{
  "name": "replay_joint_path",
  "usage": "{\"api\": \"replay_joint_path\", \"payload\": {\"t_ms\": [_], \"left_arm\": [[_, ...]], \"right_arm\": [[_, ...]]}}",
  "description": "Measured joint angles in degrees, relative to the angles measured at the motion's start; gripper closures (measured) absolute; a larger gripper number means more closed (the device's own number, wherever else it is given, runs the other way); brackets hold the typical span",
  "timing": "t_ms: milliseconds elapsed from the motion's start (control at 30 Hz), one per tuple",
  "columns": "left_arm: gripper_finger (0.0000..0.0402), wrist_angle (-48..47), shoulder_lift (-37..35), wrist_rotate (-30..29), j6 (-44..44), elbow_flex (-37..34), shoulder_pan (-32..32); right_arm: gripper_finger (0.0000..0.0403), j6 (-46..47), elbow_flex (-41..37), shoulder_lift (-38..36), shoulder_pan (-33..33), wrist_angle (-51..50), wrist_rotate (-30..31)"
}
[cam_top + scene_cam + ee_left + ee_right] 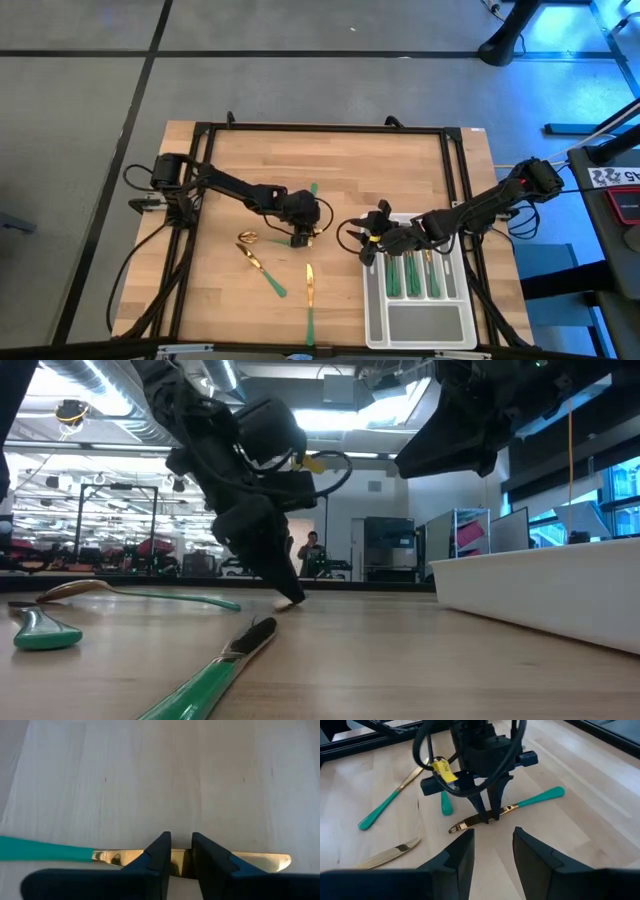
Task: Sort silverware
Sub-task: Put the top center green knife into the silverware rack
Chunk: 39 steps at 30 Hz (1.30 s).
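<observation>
Right now I have the left pincer point(299, 236) down at mid-table, its fingers point(156, 855) set narrowly on either side of the gold blade of a green-handled knife point(507, 810) that lies flat on the pale wooden table point(400, 170); whether they already pinch it I cannot tell. Bare wood lies open on the far side of that knife. Nearer the front edge lie three more green-handled gold pieces: a spoon point(247, 238), a second piece point(265, 272) whose head I cannot make out, and another knife point(309, 300) whose handle points to the front edge. The right pincer point(371, 245) hovers at the far left corner of the pale grey divided tray point(420, 325), fingers point(460, 852) partly apart, nothing between them. The tray sits hard against the table's right frame rail, so room there is tight. Sorted silverware point(412, 272) fills its narrow slots, partly hidden under the right arm. From table height, the left arm blocks the grasp itself.
</observation>
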Motion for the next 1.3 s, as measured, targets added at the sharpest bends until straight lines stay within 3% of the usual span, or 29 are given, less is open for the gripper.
{"api": "replay_joint_path", "payload": {"t_ms": [400,533,767,933,1033,1300], "left_arm": [[0.0356,1.0,-6.2,-1.5,4.9,0.0,-1.8],[0.0328,0.9,-7.4,-1.4,10.2,0.0,-2.3],[0.0236,0.6,-8.4,-1.2,25.1,0.0,-2.7],[0.0190,-7.1,-8.5,-1.1,38.4,0.1,-3.2],[0.0184,-10.7,-8.1,-0.5,41.6,0.0,-3.1],[0.0206,-7.7,-2.3,3.5,45.7,0.1,-2.8]], "right_arm": [[0.0270,-0.1,0.0,0.0,0.0,0.4,0.0],[0.0270,-0.1,0.0,0.0,0.0,0.4,0.0],[0.0270,-0.1,0.0,0.0,0.0,0.5,0.0],[0.0270,-0.1,0.0,0.0,0.0,0.5,0.0],[0.0270,-0.1,0.0,0.0,0.0,0.5,0.0],[0.0270,0.3,0.0,0.0,0.0,0.6,0.0]]}}
